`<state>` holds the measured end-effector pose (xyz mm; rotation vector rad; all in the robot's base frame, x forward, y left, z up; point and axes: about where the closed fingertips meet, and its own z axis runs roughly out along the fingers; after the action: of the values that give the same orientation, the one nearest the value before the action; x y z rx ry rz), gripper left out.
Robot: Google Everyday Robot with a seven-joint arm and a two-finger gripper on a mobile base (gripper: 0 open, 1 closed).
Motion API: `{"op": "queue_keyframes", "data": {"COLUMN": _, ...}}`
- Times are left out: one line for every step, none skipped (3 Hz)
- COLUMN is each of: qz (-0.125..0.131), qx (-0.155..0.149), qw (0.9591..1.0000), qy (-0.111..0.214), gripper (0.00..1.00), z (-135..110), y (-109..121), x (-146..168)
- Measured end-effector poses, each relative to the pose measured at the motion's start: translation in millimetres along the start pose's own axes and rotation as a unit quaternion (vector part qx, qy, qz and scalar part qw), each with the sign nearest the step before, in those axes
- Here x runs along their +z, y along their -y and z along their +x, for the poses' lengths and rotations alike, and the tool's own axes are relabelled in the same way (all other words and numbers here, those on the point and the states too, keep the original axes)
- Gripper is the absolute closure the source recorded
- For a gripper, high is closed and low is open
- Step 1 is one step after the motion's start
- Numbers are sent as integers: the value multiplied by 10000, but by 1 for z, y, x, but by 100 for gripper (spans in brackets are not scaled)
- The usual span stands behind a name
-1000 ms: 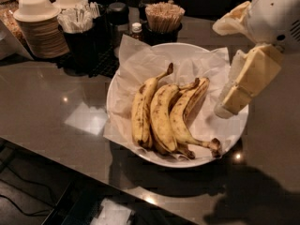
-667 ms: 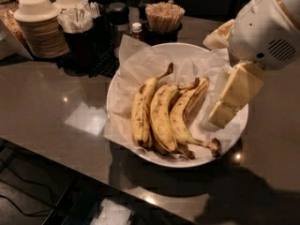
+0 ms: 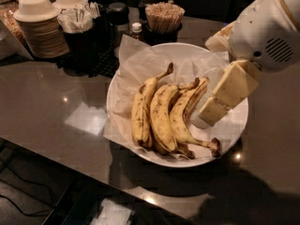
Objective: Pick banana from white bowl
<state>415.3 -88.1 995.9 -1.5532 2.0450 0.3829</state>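
Note:
The white bowl [image 3: 234,139], lined with crumpled white paper, sits in the middle of the dark counter. The strongly curved banana [image 3: 180,123] lies at the right of the bunch, its blackened stem stub pointing to the bowl's front right rim. Straighter speckled bananas [image 3: 140,111] lie beside it on the left. My gripper [image 3: 206,116] reaches down from the upper right over the bowl's right side. Its tip is just right of the curved banana, well above the paper, and holds nothing that I can see.
A stack of off-white paper bowls [image 3: 35,25] stands at the back left. A dark holder with packets [image 3: 82,27], a small bottle [image 3: 136,30] and a cup of wooden sticks [image 3: 164,17] stand behind the bowl. The counter's front edge [image 3: 93,168] runs below the bowl.
My gripper has moved left and down, from beside the bowl's right rim to over the bowl next to the curved banana. The bananas have not moved.

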Motion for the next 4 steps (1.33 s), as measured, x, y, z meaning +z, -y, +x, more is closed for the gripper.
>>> {"op": "queue_keyframes", "data": {"qz": 121, "qx": 761, "qw": 9966, "qy": 279, "gripper": 0, "z": -25, "y": -9, "x": -3}}
{"op": "queue_keyframes", "data": {"qz": 434, "qx": 1260, "qw": 9905, "qy": 350, "gripper": 0, "z": -55, "y": -18, "x": -11}}
{"op": "queue_keyframes", "data": {"qz": 446, "qx": 1630, "qw": 9849, "qy": 386, "gripper": 0, "z": -58, "y": -21, "x": -15}}
{"op": "queue_keyframes", "data": {"qz": 342, "qx": 1736, "qw": 9835, "qy": 387, "gripper": 0, "z": -51, "y": -25, "x": -3}}
